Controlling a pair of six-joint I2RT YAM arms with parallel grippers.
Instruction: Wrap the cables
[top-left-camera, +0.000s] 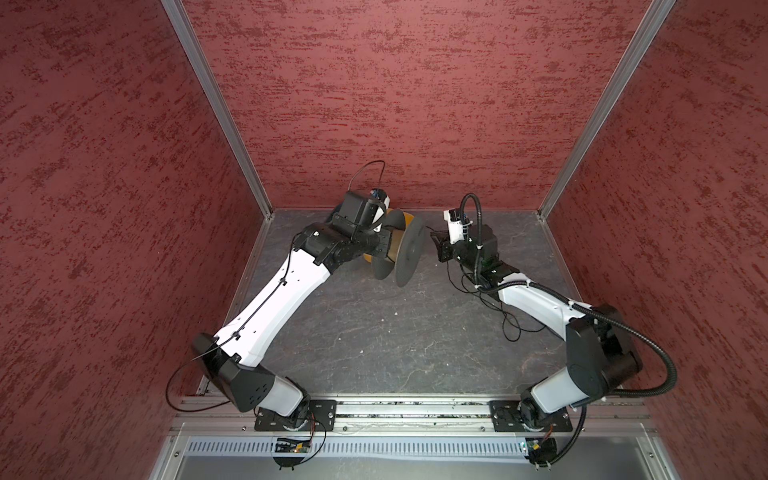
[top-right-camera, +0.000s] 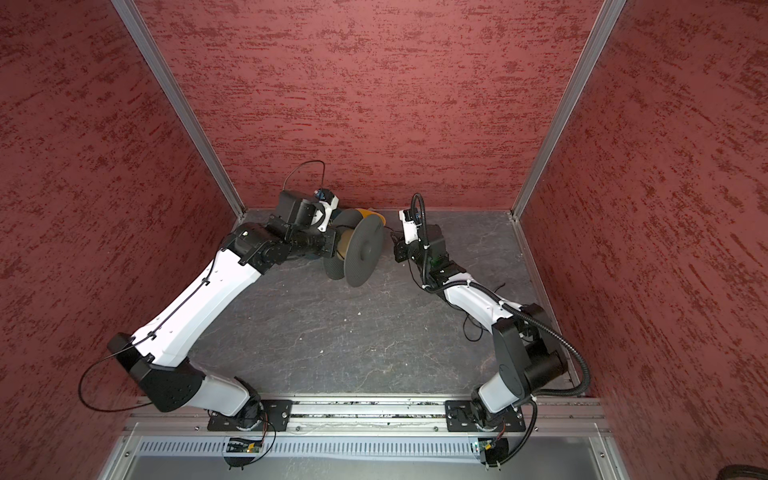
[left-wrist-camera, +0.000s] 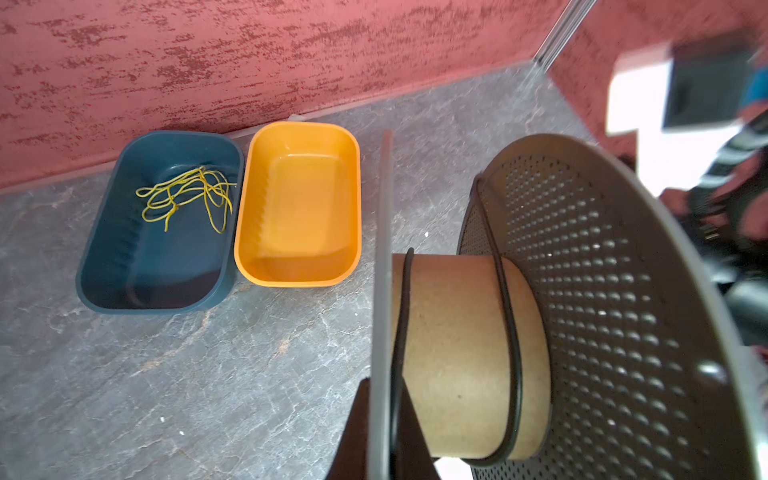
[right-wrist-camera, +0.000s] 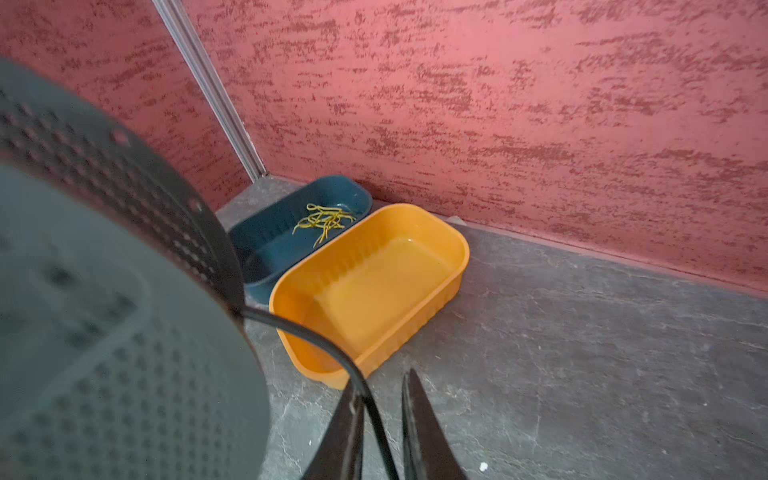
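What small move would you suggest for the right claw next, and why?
Probably close the right claw on the cable, ready to wind it around the spool: its jaws stand apart with the cable lying loose between them, and only two slack turns sit on the core.

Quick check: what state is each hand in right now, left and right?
Left hand: closed on the spool, gripping its flange.
Right hand: slightly open, cable running loosely through it.
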